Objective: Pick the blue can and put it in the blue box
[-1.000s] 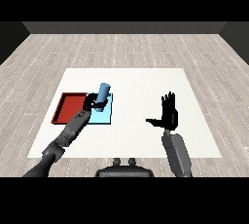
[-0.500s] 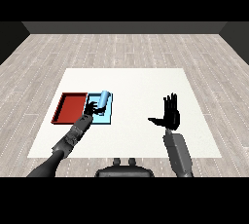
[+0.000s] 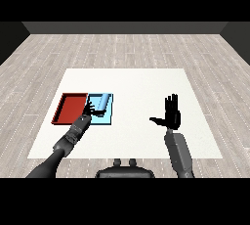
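Observation:
The blue can (image 3: 101,102) lies tilted inside the light blue tray (image 3: 106,119), toward its far end. My left hand (image 3: 91,109) is at the tray's left edge, just beside the can's lower left side, with its fingers spread open and not curled round the can. I cannot tell whether the fingertips still touch it. My right hand (image 3: 172,117) hovers over the table well to the right, open, fingers straight and pointing away from me, thumb out to the left.
A red tray (image 3: 71,109) lies directly left of the blue tray, touching it, and my left forearm (image 3: 71,138) passes by its near right corner. The white table (image 3: 136,87) stretches between the trays and my right hand.
My left hand brought the can down from above the blue tray into it, the can tipping over, and the fingers have opened. The right hand has stayed where it was.

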### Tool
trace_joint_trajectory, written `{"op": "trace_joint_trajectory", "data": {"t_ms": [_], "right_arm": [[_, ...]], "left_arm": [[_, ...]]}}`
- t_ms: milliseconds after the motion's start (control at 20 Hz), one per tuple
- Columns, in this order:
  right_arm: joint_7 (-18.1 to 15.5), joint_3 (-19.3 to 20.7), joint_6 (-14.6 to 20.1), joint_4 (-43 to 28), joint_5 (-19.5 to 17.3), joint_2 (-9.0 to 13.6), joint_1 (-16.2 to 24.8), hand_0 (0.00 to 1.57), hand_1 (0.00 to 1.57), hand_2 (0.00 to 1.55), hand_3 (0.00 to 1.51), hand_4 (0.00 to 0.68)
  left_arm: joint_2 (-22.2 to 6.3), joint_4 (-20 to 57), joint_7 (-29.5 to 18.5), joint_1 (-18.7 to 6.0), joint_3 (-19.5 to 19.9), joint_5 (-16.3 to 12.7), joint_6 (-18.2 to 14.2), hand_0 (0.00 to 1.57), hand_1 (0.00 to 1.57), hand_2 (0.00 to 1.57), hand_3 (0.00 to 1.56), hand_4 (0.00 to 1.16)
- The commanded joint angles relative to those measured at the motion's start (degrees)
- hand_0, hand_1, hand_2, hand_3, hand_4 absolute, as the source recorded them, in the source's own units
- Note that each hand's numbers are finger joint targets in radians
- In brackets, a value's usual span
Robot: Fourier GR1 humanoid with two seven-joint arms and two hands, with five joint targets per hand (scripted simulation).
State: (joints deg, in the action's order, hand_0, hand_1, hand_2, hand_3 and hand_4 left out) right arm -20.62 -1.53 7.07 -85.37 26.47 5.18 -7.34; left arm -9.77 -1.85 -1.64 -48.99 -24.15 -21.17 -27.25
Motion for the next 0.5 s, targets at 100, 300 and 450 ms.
{"op": "trace_joint_trajectory", "data": {"t_ms": [100, 300, 450], "right_arm": [[-0.2, -0.9, -1.8, -2.6, 0.0, -0.3, 2.3, 0.00, 0.00, 0.00, 0.00, 0.000], [1.5, -1.7, 0.1, -5.3, -0.9, -0.6, 2.7, 0.00, 0.00, 0.00, 0.00, 0.000], [1.8, -3.0, 0.2, -5.6, -2.5, -0.3, 1.3, 0.00, 0.00, 0.00, 0.00, 0.000]], "left_arm": [[0.2, 1.8, 1.2, -0.9, -0.2, 2.2, -1.3, 0.00, 0.00, 0.00, 0.00, 0.00], [-0.4, -5.2, -10.2, -0.7, 5.4, -2.8, -4.4, 0.00, 0.00, 0.00, 0.00, 0.00], [0.5, -6.8, -15.3, -2.1, 6.4, -2.9, -5.3, 0.00, 0.00, 0.00, 0.00, 0.00]]}}
